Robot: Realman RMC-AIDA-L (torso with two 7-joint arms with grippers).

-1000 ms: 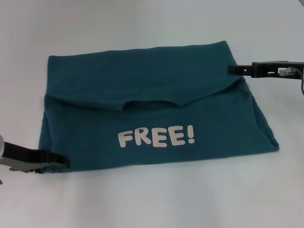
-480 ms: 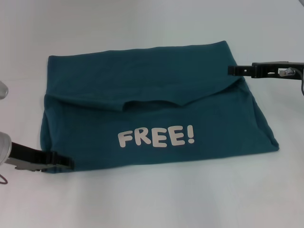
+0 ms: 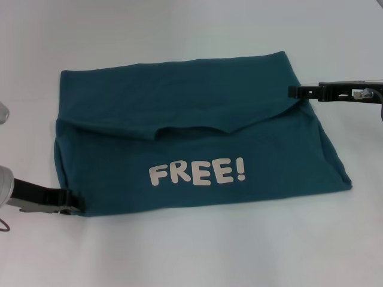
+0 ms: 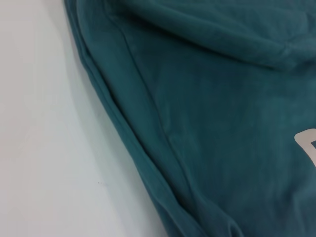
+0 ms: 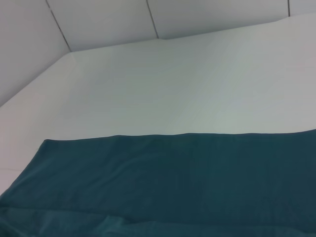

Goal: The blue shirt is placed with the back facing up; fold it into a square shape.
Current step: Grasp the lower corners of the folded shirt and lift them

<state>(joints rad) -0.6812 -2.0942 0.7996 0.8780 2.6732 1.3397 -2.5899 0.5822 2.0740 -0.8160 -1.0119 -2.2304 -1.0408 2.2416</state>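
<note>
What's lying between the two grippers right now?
In the head view, only the blue shirt spans the stretch between the left gripper at its near left corner and the right gripper at its far right edge, with the white FREE! print facing up.

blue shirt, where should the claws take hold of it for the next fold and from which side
Likely at the side edges of the blue shirt, coming in low from outside. It lies flat, partly folded, with stacked layers at each end. The left claw sits at the near left corner, the right claw at the right edge where the folded flap ends. Pinching there should catch every layer.
</note>
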